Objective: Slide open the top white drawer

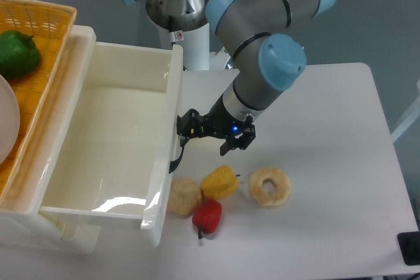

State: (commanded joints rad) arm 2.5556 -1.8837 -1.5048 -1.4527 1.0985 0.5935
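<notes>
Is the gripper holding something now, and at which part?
The gripper sits at the black handle on the front of the top white drawer, near its upper end. A firm grasp cannot be confirmed.

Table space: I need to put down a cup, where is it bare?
The table is bare right of the end effector, out to the far edge. It is crowded by the drawer front: bun, yellow pepper, red pepper, ring.

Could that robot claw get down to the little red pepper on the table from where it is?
Probably yes. The red pepper lies in the open just below the gripper, which is at the drawer's black handle; nothing covers it.
</notes>
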